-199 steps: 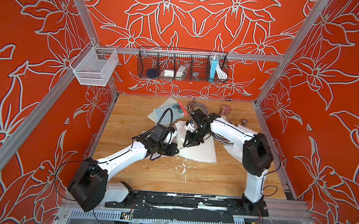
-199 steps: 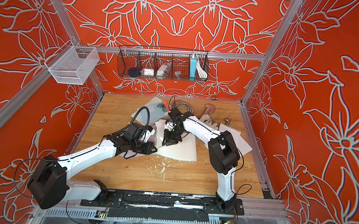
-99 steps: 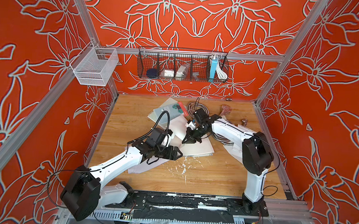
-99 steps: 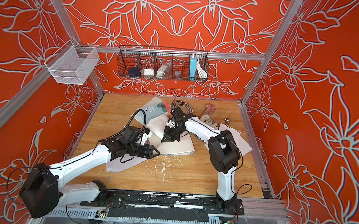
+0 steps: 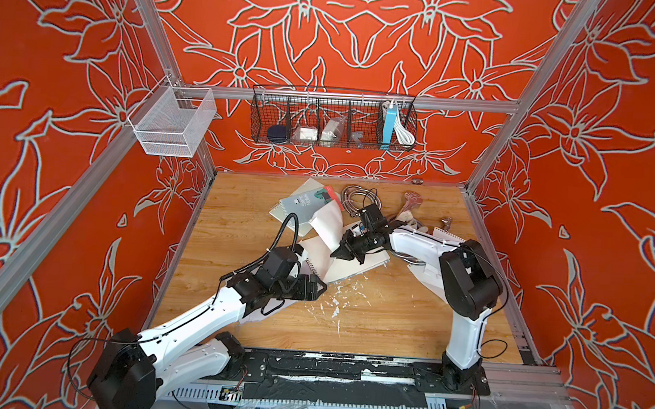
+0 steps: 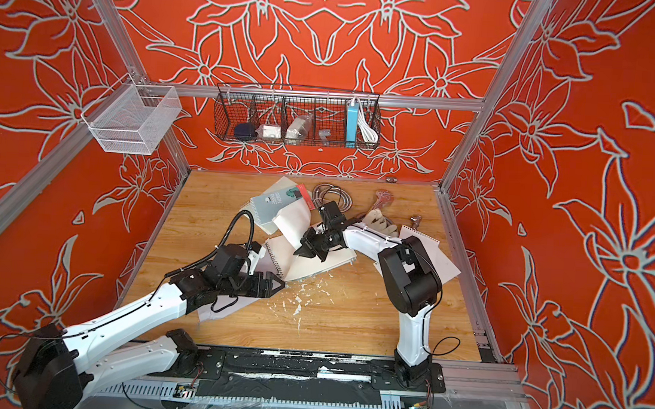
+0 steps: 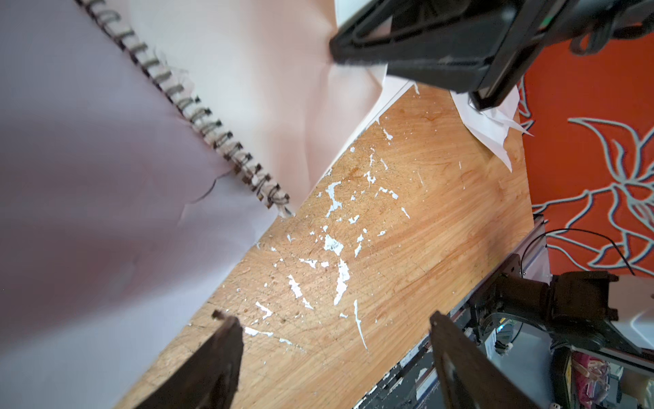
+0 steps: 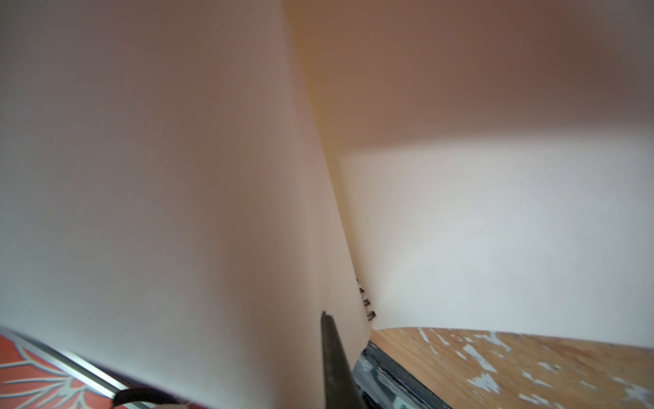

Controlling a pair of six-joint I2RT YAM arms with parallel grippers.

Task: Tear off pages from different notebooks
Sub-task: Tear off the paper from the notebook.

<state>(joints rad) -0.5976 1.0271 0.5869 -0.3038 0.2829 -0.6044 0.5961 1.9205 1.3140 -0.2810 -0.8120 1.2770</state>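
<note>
An open spiral notebook lies mid-table. My right gripper is shut on one of its white pages, which curls up from the spiral. My left gripper hovers open and empty over bare wood just in front of the notebook. A loose page lies under the left arm. The light blue Steno notebook rests at the back on a pale grey-green one.
More loose sheets lie under the right arm. An off-white glove and a coiled metal hose sit at the back. Paper scraps litter the wood. A black wire basket and a white mesh basket hang on the walls.
The left gripper has opened and drawn back toward the front, leaving a sheet under its arm. The right gripper has closed on a page and raised it.
</note>
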